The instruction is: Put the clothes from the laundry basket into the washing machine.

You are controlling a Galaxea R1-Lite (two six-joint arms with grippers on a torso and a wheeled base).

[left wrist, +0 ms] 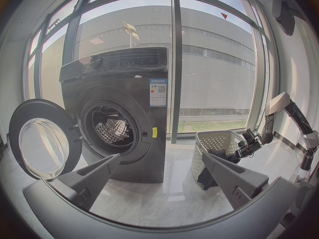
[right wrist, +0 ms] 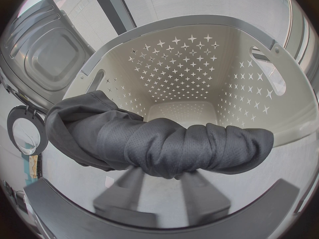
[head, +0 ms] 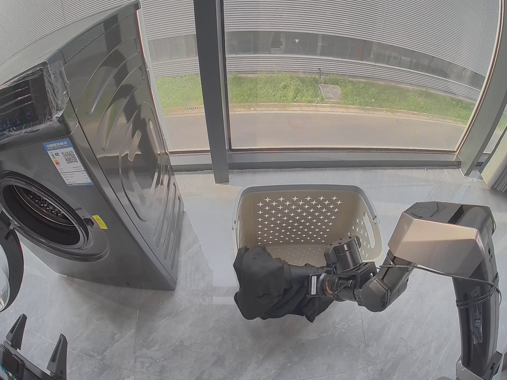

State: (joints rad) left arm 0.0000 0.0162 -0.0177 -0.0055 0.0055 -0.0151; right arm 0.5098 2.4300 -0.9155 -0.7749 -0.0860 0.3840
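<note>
Found a cream plastic laundry basket (head: pixel 303 188) with star-shaped holes and a grey rim, standing on a pale grey marbled floor (head: pixel 185 339) before a tall window (head: pixel 343 54), just right of a dark grey front-loading washing machine (head: pixel 111 133); saw the basket's bare cream bottom in the right wrist view. Found a black, finely perforated garment (head: pixel 264 286) twisted into a roll, lying across the basket's near left corner and hanging down outside the wall; could not tell about contact with the rim. Saw the right gripper (right wrist: pixel 161 172) still closing on the roll's middle, both fingers under the cloth. Noted the machine's round, glass-centred door (left wrist: pixel 43 146) swung wide, ribbed steel drum (left wrist: pixel 113 130) exposed. Spotted the left gripper (head: pixel 38 340) low in front of the machine, fingers spread apart, released.
</note>
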